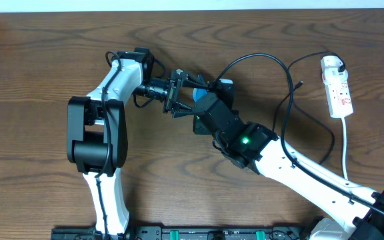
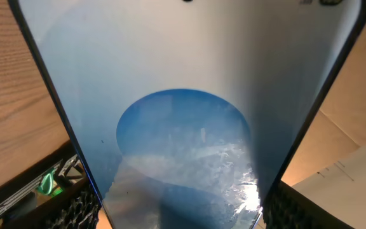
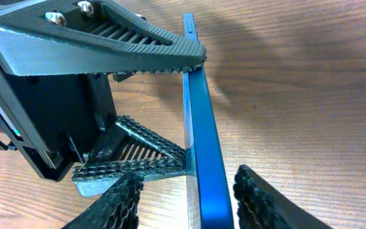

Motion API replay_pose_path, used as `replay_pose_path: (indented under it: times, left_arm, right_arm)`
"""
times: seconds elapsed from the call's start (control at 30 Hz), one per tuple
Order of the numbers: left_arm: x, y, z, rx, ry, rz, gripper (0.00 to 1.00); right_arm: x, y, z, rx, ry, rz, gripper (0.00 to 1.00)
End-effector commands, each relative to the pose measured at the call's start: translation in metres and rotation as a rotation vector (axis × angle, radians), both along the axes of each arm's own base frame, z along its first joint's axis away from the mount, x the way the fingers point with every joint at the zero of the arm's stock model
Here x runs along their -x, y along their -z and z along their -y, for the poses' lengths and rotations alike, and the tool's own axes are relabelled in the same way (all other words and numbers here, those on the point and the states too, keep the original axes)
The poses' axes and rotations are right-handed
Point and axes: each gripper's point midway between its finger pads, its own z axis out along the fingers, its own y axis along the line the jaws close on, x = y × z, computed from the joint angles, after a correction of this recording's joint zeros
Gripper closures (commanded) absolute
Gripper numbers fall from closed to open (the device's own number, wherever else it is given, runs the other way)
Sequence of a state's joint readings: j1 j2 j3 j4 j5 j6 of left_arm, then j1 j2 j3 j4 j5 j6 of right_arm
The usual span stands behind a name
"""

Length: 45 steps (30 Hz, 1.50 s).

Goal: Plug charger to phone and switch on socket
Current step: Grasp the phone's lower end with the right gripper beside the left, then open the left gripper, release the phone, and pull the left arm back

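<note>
Mid-table, my left gripper (image 1: 182, 94) clamps the phone (image 3: 202, 121) across its width, holding it on edge. My right gripper (image 3: 189, 179) straddles its two faces, jaws half open with a gap showing on each side. I should centre first, then close gently so the phone is not twisted.

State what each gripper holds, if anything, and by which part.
The left gripper clamps the phone by its two long side edges. The right gripper holds nothing; its fingers only flank the phone's edge.

Blue-screened phone (image 2: 183, 127), white socket (image 1: 337, 87) well apart
</note>
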State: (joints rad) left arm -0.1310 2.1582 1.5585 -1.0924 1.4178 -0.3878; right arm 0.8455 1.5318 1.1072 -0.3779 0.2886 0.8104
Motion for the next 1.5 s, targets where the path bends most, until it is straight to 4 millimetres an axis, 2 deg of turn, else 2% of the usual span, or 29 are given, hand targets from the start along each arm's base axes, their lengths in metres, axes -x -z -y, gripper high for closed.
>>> replay_pose_path:
  times: [0.0, 0.1, 0.23, 0.57, 1.13, 1.47]
  left_arm:
    - [0.0012, -0.0213, 0.0009, 0.043, -0.006, 0.042, 0.26]
    - [0.0012, -0.0213, 0.0009, 0.043, -0.006, 0.042, 0.26]
    - [0.0011, -0.0213, 0.0009, 0.042, -0.005, 0.043, 0.26]
    - [0.0011, -0.0213, 0.0009, 0.043, -0.005, 0.043, 0.25]
    - [0.0011, -0.0213, 0.0009, 0.042, -0.005, 0.043, 0.25]
    - [0.0011, -0.0213, 0.0009, 0.042, -0.005, 0.043, 0.26]
  right_arm:
    - [-0.0025, -0.0062, -0.0014, -0.002, 0.011, 0.017, 0.59]
    - [-0.003, -0.0068, -0.0016, -0.004, 0.012, 0.019, 0.62]
    - [-0.0035, -0.0076, -0.0022, -0.008, 0.012, 0.022, 0.71]
    - [-0.003, -0.0068, -0.0016, -0.004, 0.012, 0.019, 0.82]
    - [-0.002, -0.0052, -0.0006, 0.002, 0.012, 0.014, 0.78]
    - [-0.0009, -0.0036, 0.0007, 0.009, 0.012, 0.007, 0.8]
